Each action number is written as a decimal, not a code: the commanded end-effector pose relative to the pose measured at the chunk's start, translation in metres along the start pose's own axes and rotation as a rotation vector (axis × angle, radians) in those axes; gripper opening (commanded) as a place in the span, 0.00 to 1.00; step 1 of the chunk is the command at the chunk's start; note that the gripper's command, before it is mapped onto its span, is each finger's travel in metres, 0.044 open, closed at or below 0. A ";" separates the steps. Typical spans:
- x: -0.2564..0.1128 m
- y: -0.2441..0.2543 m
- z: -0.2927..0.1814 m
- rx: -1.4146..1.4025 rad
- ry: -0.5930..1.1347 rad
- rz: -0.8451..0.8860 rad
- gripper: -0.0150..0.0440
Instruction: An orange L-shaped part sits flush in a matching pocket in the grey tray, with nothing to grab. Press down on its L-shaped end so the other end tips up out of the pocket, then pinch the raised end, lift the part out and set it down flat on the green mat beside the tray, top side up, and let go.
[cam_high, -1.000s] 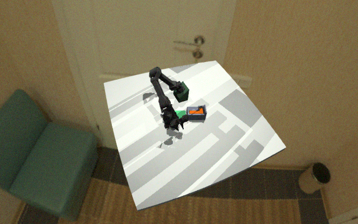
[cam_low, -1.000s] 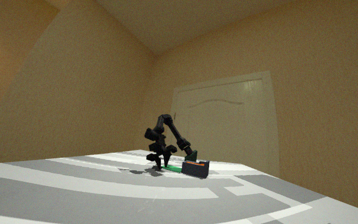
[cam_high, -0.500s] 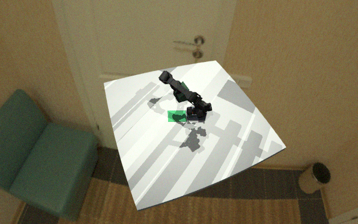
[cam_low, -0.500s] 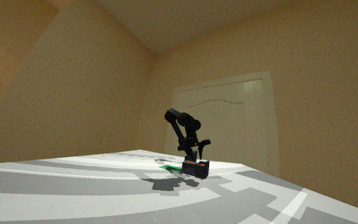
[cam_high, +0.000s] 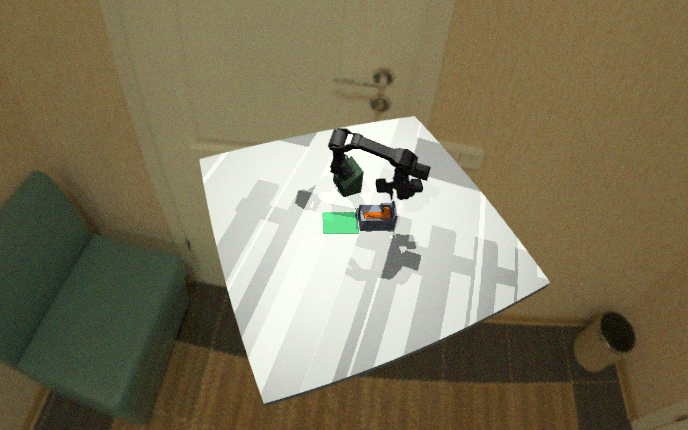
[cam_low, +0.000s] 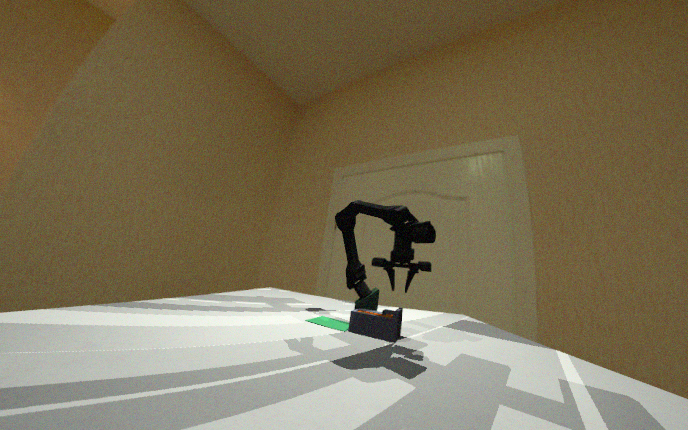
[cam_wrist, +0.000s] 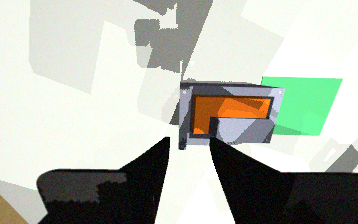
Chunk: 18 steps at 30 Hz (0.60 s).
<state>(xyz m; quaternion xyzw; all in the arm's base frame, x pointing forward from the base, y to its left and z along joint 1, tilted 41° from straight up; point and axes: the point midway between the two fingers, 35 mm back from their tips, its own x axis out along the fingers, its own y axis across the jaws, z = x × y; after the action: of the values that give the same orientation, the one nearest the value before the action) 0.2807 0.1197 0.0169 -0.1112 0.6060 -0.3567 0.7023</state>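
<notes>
The orange L-shaped part (cam_high: 372, 215) (cam_low: 375, 313) (cam_wrist: 202, 112) lies in its pocket in the grey tray (cam_high: 376, 224) (cam_low: 372, 327) (cam_wrist: 245, 131) and looks level, neither end visibly raised. Its L-shaped end is at the tray end away from the green mat (cam_high: 339, 226) (cam_low: 327, 323) (cam_wrist: 310, 106), beside a taller end wall. The mat is bare. My gripper (cam_low: 399, 291) (cam_wrist: 189, 141) is partly open and empty, pointing down above the tray's L-end side. Its fingertips stand apart from the tray and part. In the top view the fingertips are partly hidden by the gripper body.
The arm's dark green base (cam_high: 349, 177) (cam_low: 367, 300) stands behind the tray and mat. The tray's taller end wall (cam_high: 393, 208) (cam_low: 399, 316) rises above its rim at the end away from the mat. Arm shadows and striped light cross the table (cam_high: 304, 314).
</notes>
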 end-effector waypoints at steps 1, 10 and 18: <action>0.005 0.001 0.002 0.016 -0.008 -0.005 0.56; 0.072 0.000 0.003 0.016 -0.009 -0.008 0.56; 0.076 0.000 0.003 0.016 -0.009 -0.007 0.56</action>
<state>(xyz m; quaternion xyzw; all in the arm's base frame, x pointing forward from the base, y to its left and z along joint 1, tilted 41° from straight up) 0.2857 0.0748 -0.0377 -0.1044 0.5978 -0.3642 0.7065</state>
